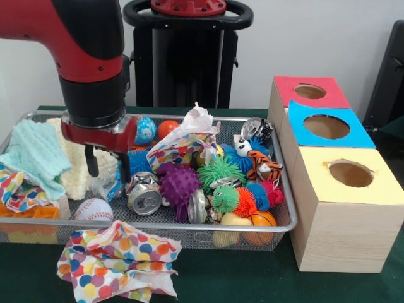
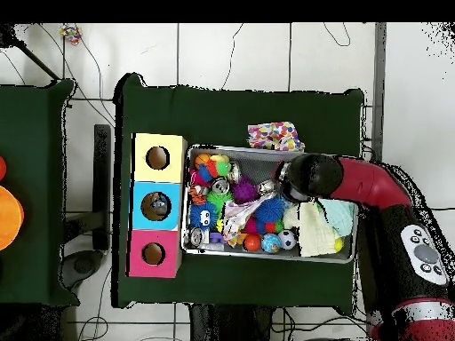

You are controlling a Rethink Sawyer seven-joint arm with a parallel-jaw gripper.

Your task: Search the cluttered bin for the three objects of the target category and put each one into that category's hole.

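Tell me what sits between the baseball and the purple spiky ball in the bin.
In the front view, a crushed silver can lies between the baseball and the purple spiky ball, on the mesh floor.

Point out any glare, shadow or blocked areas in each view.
Front view: glare glints off the crushed can; the end effector hangs in front of the bin's left contents. Overhead view: the arm covers the bin's right part; the box holes look dark inside.
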